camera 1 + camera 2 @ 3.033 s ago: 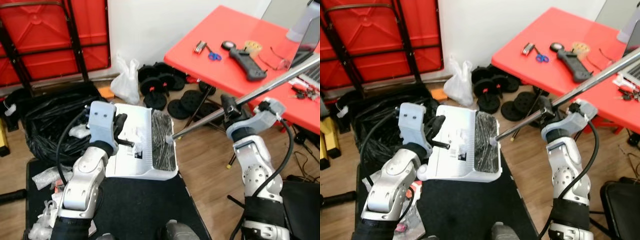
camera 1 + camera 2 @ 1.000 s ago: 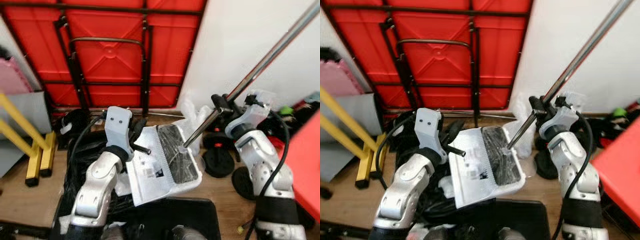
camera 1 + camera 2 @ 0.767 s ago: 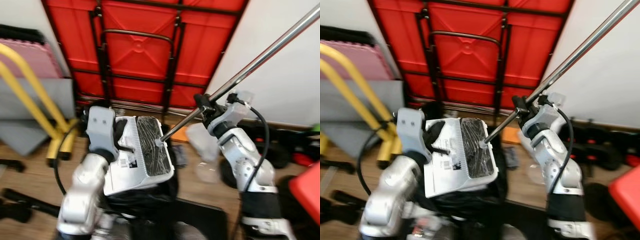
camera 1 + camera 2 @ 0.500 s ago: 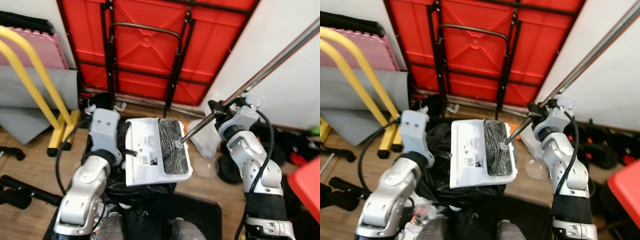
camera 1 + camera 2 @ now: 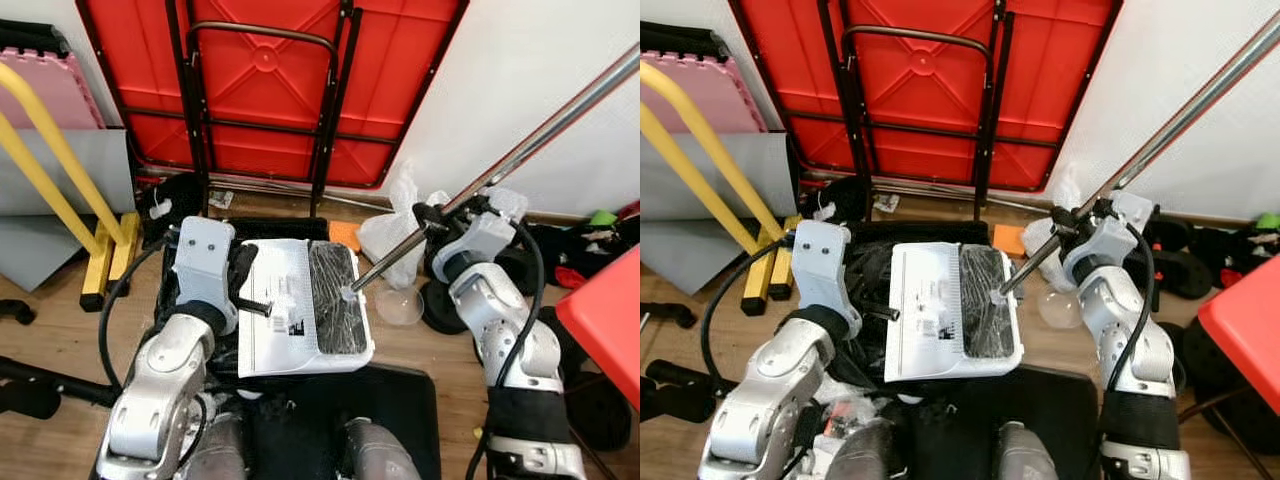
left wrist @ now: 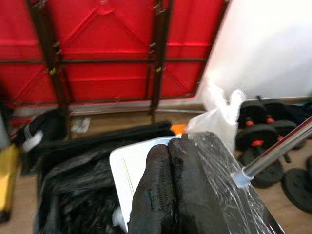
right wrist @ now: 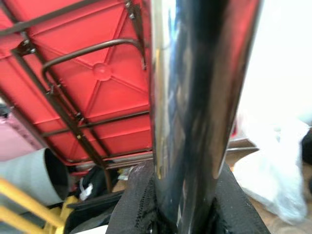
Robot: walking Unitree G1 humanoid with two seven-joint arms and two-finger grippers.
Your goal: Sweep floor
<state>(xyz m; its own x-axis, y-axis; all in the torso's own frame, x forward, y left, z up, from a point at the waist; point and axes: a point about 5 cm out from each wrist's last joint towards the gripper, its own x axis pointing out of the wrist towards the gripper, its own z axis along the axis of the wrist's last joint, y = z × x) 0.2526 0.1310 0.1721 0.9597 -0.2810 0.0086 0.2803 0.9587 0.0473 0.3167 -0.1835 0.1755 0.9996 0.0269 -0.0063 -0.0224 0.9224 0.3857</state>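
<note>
Head view, approx. centre: white dustpan [image 5: 290,320] held level above a black bin bag [image 5: 865,275], w/ black broom head [image 5: 335,310] lying in its right half. Broom head long axis runs 12–6 o'clock. Metal broom pole [image 5: 520,150] rises from the head's socket at frame centre toward 2 o'clock, exiting at the top-right corner; long axis diagonal, head end low. Left gripper [image 5: 243,285] at 9 o'clock of the dustpan; jaws clamped narrow on the dustpan's left edge, fingers [image 6: 168,195] pressed together in left wrist view. Right gripper [image 5: 435,220] at 3 o'clock; jaws closed around the pole just above the head. Folded red table [image 5: 270,90] leans on the wall at 12 o'clock. Clear plastic bag [image 5: 395,225] beside the pole, 1 o'clock of the dustpan.
</note>
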